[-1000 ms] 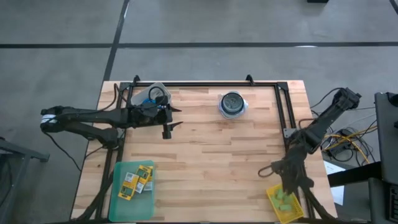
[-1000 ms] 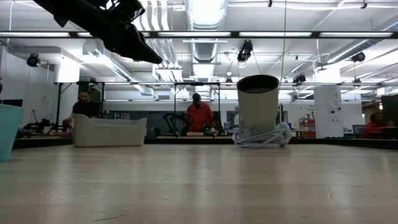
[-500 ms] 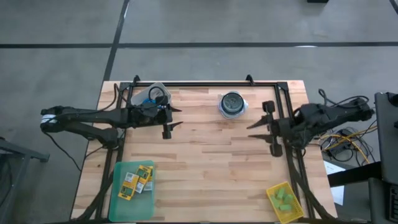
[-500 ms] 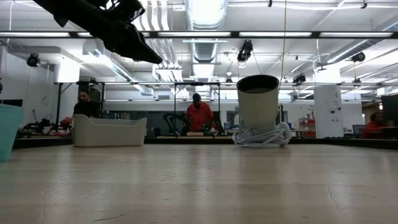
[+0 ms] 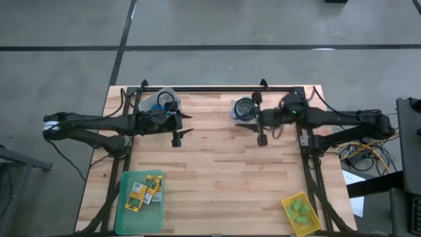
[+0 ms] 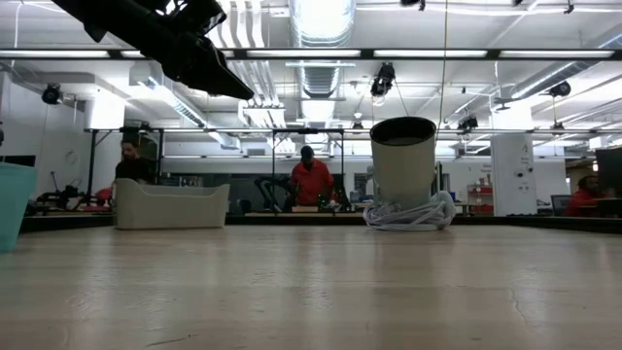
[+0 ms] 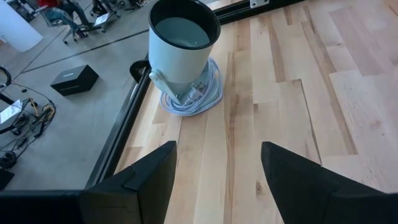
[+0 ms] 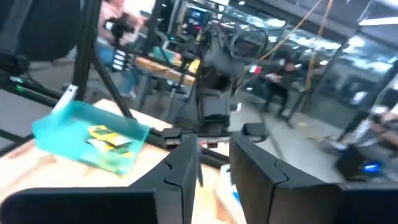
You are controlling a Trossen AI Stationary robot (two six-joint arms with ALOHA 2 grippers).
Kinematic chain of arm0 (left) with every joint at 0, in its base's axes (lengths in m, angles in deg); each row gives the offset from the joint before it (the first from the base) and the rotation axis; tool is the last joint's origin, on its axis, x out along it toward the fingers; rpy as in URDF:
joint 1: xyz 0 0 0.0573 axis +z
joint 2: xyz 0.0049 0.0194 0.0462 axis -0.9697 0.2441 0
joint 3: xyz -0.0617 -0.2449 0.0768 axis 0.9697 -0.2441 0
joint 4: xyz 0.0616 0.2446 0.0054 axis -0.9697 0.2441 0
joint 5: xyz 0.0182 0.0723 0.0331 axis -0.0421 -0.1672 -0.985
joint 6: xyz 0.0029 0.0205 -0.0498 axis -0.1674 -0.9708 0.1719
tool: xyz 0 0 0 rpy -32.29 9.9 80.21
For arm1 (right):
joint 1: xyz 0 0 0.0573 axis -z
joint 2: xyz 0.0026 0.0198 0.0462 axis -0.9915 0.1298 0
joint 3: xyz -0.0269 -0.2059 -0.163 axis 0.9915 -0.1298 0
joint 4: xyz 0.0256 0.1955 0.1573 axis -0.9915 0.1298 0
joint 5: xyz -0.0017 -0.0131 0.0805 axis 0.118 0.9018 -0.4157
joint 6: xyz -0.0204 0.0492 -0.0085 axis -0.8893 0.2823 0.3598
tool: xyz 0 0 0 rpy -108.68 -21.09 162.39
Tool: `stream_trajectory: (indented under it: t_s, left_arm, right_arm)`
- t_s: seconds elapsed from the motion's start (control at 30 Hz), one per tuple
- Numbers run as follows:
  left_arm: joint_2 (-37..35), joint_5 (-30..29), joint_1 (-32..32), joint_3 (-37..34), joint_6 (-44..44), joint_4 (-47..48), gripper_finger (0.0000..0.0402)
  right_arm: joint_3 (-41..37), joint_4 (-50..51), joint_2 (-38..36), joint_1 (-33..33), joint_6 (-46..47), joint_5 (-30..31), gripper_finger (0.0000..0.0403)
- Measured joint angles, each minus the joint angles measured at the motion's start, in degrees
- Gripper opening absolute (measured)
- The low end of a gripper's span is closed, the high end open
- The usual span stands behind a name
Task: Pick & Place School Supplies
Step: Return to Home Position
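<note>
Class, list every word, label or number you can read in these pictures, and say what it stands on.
None can be read. The small yellow-and-green crayon boxes in the flat green tray carry print, but it is too small to make out.

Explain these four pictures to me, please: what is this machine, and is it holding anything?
This is a robot: two dark arms at a wooden table, each ending in a two-finger claw. One picture looks straight down, one looks level across the table, two come from cameras on the wrists. The left claw and the right claw both hover open, holding nothing. On the left side a green tray holds yellow-and-green crayon boxes; on the right a yellow bin holds small green erasers. A white cup stands near the far edge.
</note>
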State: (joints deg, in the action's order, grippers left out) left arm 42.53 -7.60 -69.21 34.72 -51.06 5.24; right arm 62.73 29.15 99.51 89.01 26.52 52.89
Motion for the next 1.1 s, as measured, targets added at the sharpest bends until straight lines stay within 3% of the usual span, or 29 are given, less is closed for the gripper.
stream_trajectory:
  t_s: [0.13,0.27,0.4,0.7,0.93,1.1]
  left_arm:
    - [0.02,0.02,0.0,0.0,0.02,0.0,0.0241]
    - [0.0,0.02,0.02,0.0,0.02,0.0,0.0241]
    - [0.0,0.02,0.0,0.0,0.01,0.0,0.0241]
    - [0.01,0.01,0.0,0.0,0.02,0.0,0.0241]
    - [0.0,0.02,0.0,0.0,0.02,-0.02,0.0241]
    - [0.0,0.02,0.02,0.0,0.02,-0.01,0.0241]
  right_arm:
    - [-1.33,-0.96,2.33,5.22,3.98,-9.37,0.0077]
    - [-2.5,-0.52,4.0,8.06,11.28,-10.25,0.007]
    - [-3.32,3.14,3.56,10.02,12.65,-11.06,0.0073]
    - [-6.97,9.99,-3.55,13.87,-0.88,-16.42,0.0077]
    - [-15.14,9.06,-10.51,17.66,0.02,-17.9,0.0077]
    - [-23.76,-0.13,-16.75,19.64,4.55,-20.86,0.0079]
